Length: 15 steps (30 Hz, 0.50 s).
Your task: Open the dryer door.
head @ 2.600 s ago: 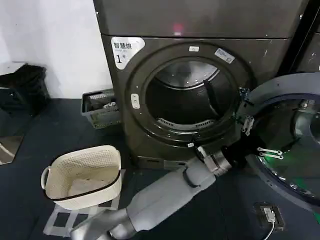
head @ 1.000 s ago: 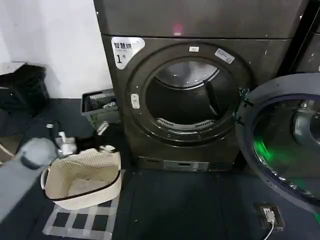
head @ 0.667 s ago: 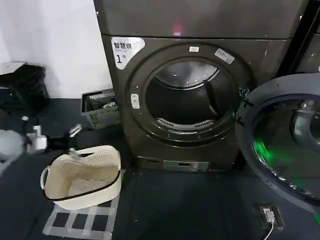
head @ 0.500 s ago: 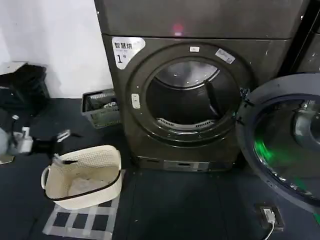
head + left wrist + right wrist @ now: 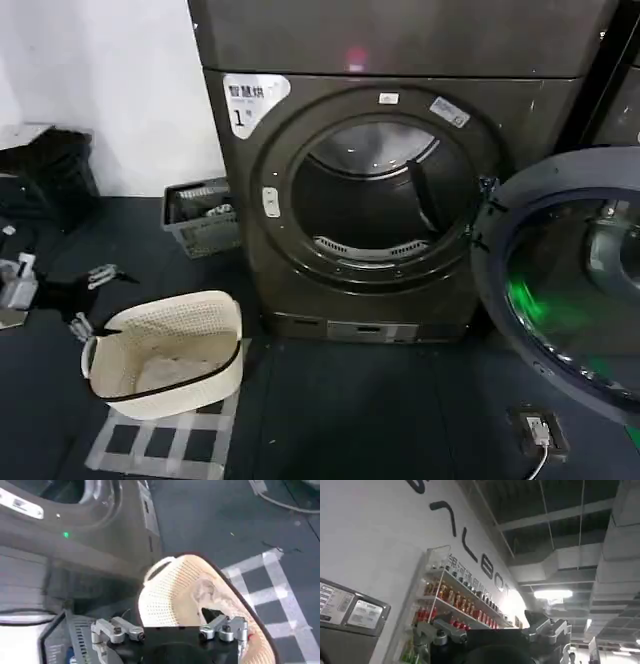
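Note:
The dryer, dark grey-brown with a white "1" sticker, faces me with its round drum opening bare. The dryer door stands swung out to the right on its hinge, its dark inner face and glass toward me. My left gripper hovers low at the far left, beside a cream basket, open and holding nothing. In the left wrist view that gripper hangs over the basket, with the dryer's front beyond. My right gripper points up at a wall and ceiling, jaws spread, empty.
The cream laundry basket sits on the floor left of the dryer. A grey crate stands by the wall, a black bag further left. Another dark machine is at the right. A floor socket with a cable lies under the door.
My left arm has drawn back from the open door's inner face, swung across to the far left and sunk beside the basket. The door has stayed swung open.

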Each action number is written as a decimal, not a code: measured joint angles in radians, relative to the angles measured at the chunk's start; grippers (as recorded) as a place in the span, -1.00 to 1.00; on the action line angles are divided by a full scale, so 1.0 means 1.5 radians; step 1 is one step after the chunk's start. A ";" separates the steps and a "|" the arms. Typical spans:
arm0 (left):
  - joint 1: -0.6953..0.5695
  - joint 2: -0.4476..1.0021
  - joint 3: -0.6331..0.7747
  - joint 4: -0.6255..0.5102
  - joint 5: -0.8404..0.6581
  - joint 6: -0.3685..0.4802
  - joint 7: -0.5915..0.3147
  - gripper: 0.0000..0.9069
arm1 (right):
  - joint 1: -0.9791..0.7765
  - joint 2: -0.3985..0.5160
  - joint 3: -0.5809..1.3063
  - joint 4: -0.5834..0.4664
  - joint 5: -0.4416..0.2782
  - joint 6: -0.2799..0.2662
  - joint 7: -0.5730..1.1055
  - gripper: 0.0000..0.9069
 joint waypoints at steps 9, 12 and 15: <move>0.007 -0.004 0.002 0.015 0.066 -0.006 0.007 1.00 | 0.009 0.004 -0.014 0.007 -0.002 0.000 0.000 1.00; 0.007 -0.005 0.002 0.021 0.078 -0.009 0.002 1.00 | 0.010 0.001 -0.014 0.004 -0.002 0.000 0.000 1.00; 0.009 -0.006 0.003 0.021 0.079 -0.006 -0.008 1.00 | 0.013 -0.003 -0.016 0.007 -0.002 0.000 0.000 1.00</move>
